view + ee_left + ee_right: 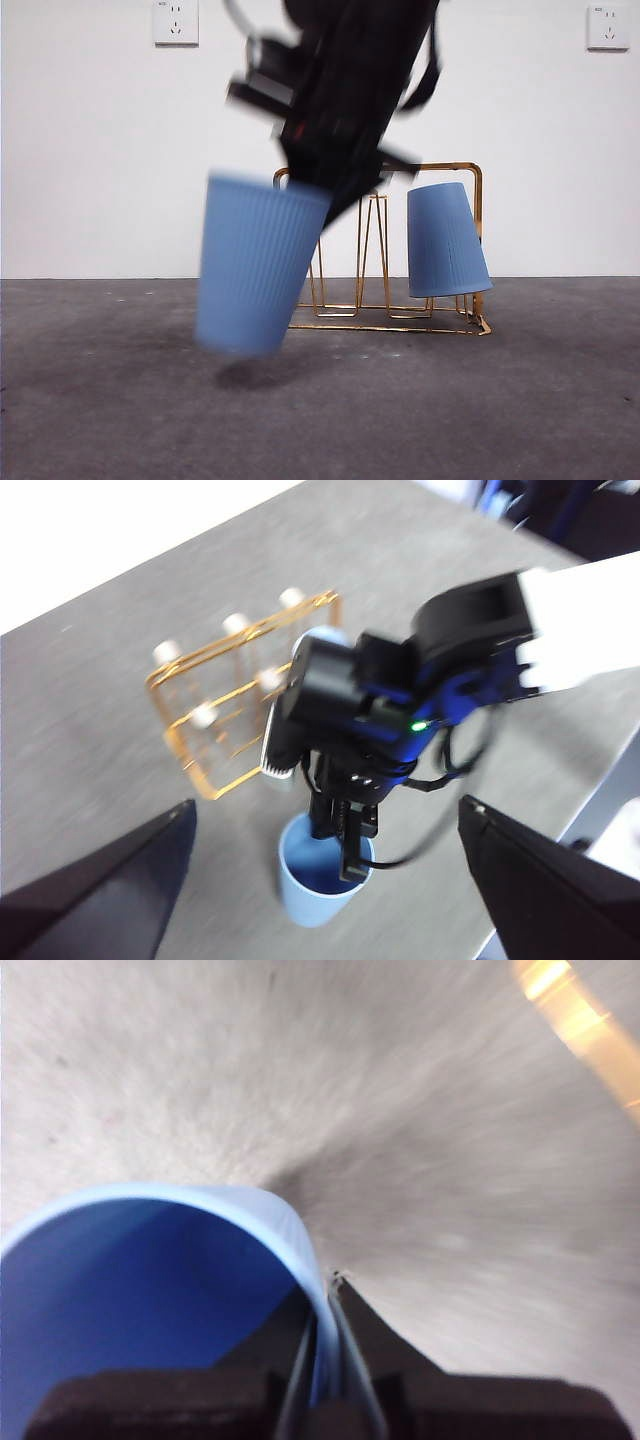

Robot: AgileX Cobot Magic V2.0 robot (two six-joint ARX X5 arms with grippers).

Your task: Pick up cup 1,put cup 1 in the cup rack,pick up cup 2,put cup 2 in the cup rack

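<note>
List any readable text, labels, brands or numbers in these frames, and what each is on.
None readable.
Held blue cup, gripped at its rim by the right gripper: ribbed, no print.
Second blue cup upside down on the cup rack: no print.
Wall sockets: no lettering visible.
Left gripper, jaws open: no markings; the other arm's casing is too blurred to tell.

Even, soft indoor light fills the front view, the white wall (100, 150) bright without glare. The lifted blue cup (258, 265) and the dark arm (340, 90) above it are smeared by motion blur, while the second cup (447, 240) on the gold rack (470, 180) stays sharp. A faint shadow (255, 375) lies on the grey surface (500, 400). The right wrist view is streaked throughout; the left wrist view is mildly blurred.
</note>
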